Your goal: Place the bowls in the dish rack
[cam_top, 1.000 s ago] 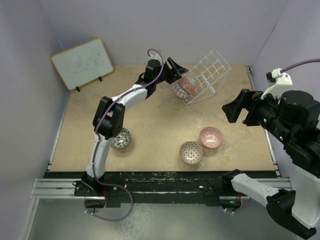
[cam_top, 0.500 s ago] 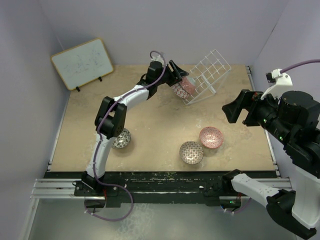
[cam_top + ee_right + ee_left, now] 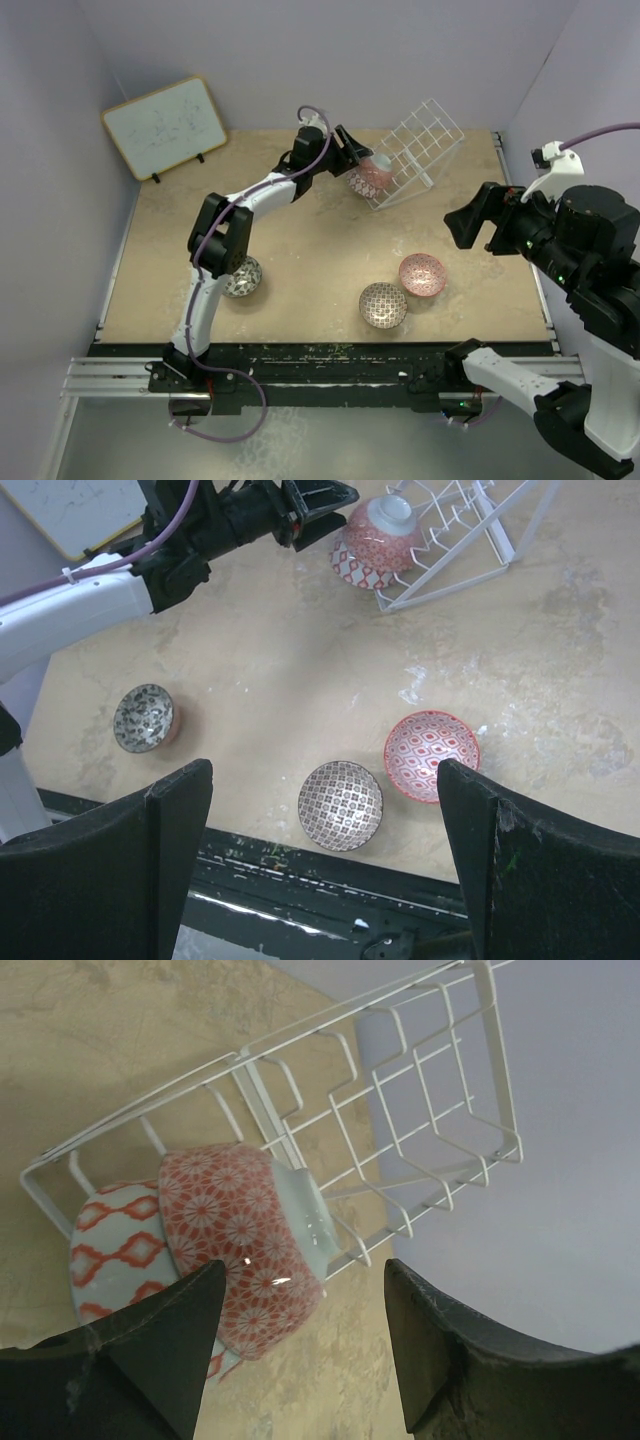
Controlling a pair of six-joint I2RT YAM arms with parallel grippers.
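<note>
1. My left claw (image 3: 305, 1265) is spread, with nothing between its fingers. It hangs just beside the red floral bowl (image 3: 240, 1240) at the low end of the tilted dish rack (image 3: 497, 1060). I cannot tell whether a fingertip touches that bowl.
2. My right claw (image 3: 322, 770) is spread wide too, empty, raised above the right side of the surface (image 3: 300, 240).
3. I count five bowls. Two are in the rack: the floral one lies on its side against a red-lattice white bowl (image 3: 115, 1250). Three sit on the surface: a grey-patterned bowl (image 3: 241, 276) at the left, and a brown lattice bowl (image 3: 383, 304) near a pink-red bowl (image 3: 422, 274).
4. There is one rack and one whiteboard (image 3: 165, 125).
5. The left wrist view shows only the rack pair. The three loose bowls appear only in the top and right wrist views.
</note>
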